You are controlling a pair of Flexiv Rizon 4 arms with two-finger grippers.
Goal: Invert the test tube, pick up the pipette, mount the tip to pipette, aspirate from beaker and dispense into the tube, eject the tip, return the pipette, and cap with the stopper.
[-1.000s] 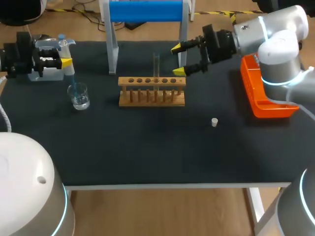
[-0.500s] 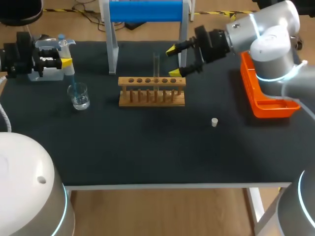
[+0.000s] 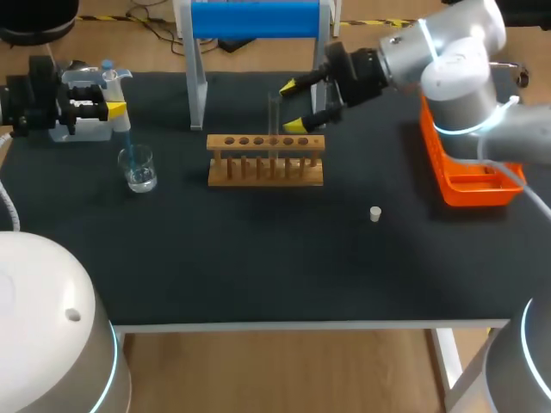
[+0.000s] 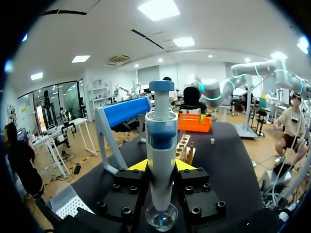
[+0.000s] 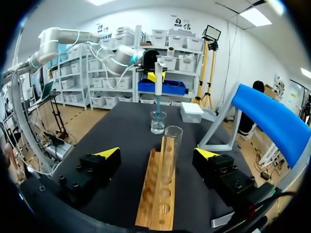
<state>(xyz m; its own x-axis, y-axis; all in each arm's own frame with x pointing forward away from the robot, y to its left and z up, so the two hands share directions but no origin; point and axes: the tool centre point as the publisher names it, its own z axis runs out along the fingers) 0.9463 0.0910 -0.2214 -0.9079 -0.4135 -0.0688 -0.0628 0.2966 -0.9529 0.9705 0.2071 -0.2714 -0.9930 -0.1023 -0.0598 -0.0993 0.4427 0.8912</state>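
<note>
Right hand (image 3: pixel 292 105) gapes wide astride upright test tube (image 3: pixel 274 120) in rack (image 3: pixel 265 163), untouched | looks thin, slick, breakable: best pinched gently mid-length | left hand (image 4: pixel 162 165) clamps pipette (image 4: pixel 161 136).

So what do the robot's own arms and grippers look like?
The left arm and right arm are silver-grey tubes with rounded joints ringed in light blue. The left gripper and right gripper have blocky black bolted bodies and two fingers with yellow tips.

You have a wooden rack (image 3: pixel 266 160) standing mid-table on the black table (image 3: pixel 258 258). Behind it, a blue cylinder (image 3: pixel 255 19) tops a pale frame (image 3: pixel 197 86). An orange tray (image 3: pixel 435 155) lies near the table's right edge.
</note>
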